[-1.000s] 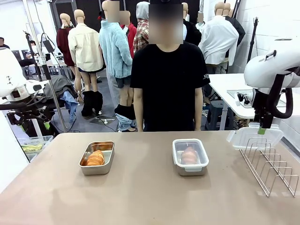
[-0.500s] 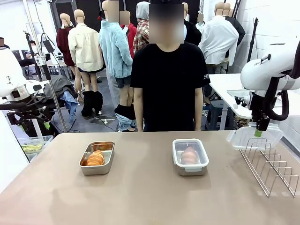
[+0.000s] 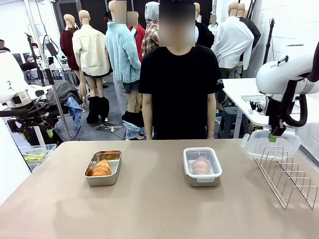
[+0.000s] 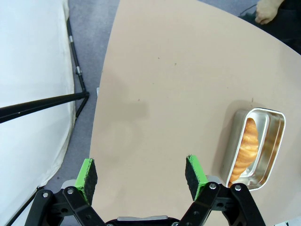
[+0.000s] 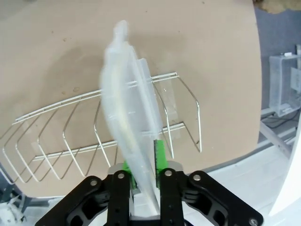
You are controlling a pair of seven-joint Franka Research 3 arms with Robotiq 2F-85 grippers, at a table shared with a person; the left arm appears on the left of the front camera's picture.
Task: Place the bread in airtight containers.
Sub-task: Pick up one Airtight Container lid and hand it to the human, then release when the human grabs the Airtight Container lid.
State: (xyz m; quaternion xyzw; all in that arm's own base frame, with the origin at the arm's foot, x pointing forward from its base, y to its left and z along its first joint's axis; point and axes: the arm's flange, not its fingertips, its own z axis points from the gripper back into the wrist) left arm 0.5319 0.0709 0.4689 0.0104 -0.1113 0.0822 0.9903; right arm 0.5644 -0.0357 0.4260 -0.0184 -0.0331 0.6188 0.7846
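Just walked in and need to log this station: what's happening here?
The robot is packing bread into tins. The right gripper has its jaws closed on a clear lid standing in the wire rack. One tin already wears its lid with a roll inside; the other tin is open, holding a croissant. The left gripper hangs open above the table, holding nothing. A person stands at the far side, watching.
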